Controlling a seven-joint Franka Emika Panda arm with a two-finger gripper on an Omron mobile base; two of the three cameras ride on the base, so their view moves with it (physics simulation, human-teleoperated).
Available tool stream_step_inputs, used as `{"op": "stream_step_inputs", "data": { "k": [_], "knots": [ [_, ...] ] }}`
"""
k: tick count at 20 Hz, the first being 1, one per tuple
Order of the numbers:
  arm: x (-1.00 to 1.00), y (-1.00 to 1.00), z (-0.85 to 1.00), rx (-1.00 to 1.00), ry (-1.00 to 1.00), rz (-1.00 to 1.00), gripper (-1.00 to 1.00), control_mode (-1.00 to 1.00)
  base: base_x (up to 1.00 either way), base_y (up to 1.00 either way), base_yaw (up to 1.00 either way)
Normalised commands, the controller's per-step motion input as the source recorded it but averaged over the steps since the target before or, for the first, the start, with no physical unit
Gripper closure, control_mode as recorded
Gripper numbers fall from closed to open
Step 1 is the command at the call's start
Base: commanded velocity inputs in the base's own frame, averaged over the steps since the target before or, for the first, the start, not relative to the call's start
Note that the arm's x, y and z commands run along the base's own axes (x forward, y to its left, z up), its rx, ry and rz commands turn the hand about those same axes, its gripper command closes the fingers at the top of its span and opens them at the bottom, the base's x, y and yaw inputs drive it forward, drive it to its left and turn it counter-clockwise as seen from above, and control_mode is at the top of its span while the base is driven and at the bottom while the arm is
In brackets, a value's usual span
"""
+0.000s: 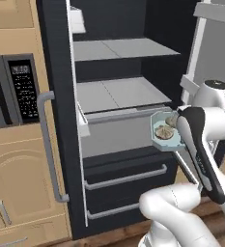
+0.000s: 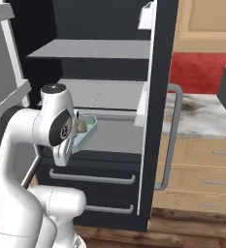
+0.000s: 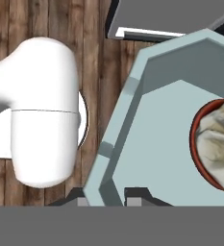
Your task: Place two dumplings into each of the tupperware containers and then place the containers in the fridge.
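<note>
Hand view: gripper (image 3: 111, 196) pinches the tupperware container's (image 3: 166, 120) near rim, a dumpling (image 3: 219, 144) lying beyond it

**Colours in front of the open fridge**

The fridge (image 1: 56, 72) is dark charcoal with light grey shelves (image 1: 119, 91) and a grey bar handle (image 1: 49, 144). Centre right, the tupperware container (image 1: 160, 140) is opaque light blue, its dumplings (image 1: 163, 130) tan. At left, light wood cabinets (image 1: 17, 178) and a black microwave (image 1: 10, 91). The floor (image 3: 51, 24) is brown wood planks.
</note>
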Motion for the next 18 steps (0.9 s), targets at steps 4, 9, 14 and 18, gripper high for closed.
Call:
{"op": "stream_step_inputs", "data": {
  "k": [4, 9, 14, 18],
  "knots": [
    [0.00, 0.00, 0.00, 0.00, 0.00, 0.00, 1.00, 1.00, 0.47, 0.00, 0.31],
    [0.00, 0.00, 0.00, 0.00, 0.00, 0.00, 1.00, 1.00, 0.52, -0.01, 0.23],
    [0.00, 0.00, 0.00, 0.00, 0.00, 0.00, 1.00, 1.00, 0.63, -0.02, 0.00],
    [0.00, 0.00, 0.00, 0.00, 0.00, 0.00, 1.00, 1.00, 0.67, -0.01, 0.00]
  ]
}}
